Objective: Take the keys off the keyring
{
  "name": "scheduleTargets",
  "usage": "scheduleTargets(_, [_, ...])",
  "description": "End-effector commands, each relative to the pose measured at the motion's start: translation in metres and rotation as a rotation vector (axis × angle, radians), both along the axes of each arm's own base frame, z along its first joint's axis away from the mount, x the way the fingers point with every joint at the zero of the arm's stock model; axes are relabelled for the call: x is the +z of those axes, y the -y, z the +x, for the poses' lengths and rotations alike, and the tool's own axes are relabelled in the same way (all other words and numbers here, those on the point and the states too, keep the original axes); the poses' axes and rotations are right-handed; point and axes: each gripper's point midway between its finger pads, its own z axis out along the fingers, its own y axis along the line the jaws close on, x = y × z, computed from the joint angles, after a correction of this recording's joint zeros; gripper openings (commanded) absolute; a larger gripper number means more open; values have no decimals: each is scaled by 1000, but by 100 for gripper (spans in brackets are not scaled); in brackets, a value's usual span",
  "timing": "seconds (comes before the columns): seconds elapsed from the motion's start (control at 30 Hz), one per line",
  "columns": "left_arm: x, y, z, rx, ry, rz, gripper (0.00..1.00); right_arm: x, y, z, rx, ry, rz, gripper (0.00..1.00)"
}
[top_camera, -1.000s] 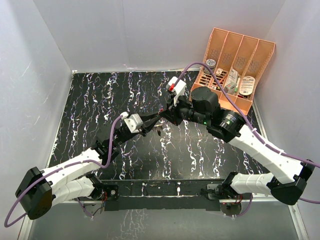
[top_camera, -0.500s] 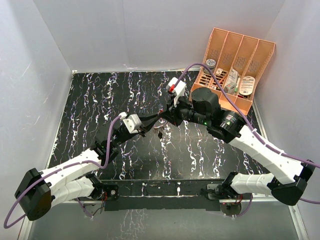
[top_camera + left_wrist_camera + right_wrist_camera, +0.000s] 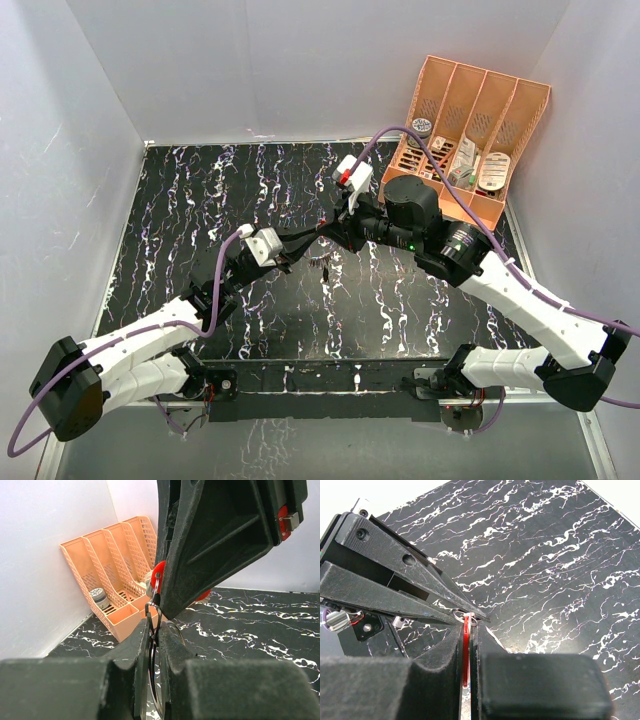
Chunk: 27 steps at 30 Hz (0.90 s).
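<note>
Both hands meet in the air over the middle of the counter, a little nearer its far edge than its near one. The left hand has its fingers pressed together on the keyring, whose thin wire runs up out of the narrow gap between them. The right hand comes in from the opposite side, tip to tip with the left, and pinches the red piece flat between its closed fingers. The keys show as a small dark bunch just beside the two fingertips, on the near side. The orange organiser stands in the far right corner, well apart from the hands. Black marbled surface stretches from the hands to the left and near edges. White walls rise along the left, far and right edges.
</note>
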Motion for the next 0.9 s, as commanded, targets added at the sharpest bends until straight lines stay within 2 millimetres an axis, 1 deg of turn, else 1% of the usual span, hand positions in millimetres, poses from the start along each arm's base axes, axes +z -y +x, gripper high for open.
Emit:
scheduleTargets(0.0, [19,-5,-3,3,65,-25,0,41,0,-4,8,93,108,0])
scheduleTargets(0.1, [13,-4,0,18,79,29,0,44,3,0,-16,102,105,0])
scheduleTargets(0.23, [9,-17,13,118,93,58,0,53,12,4,-63,123,99,0])
scheduleTargets(0.37, [8,-20,12,136,141,111,0,68,21,8,-111,139,96,0])
scheduleTargets(0.4, [8,-22,12,141,155,124,0,67,21,10,-120,134,87,0])
scheduleTargets(0.43, [9,-22,12,144,165,134,0,71,23,10,-126,136,87,0])
scheduleTargets(0.6, [10,-23,11,144,214,185,0,74,28,15,-162,139,65,0])
scheduleTargets(0.7, [12,-21,11,135,230,204,0,72,27,17,-164,125,47,0])
scheduleTargets(0.87, [15,-15,3,85,262,207,0,68,24,20,-166,115,27,0])
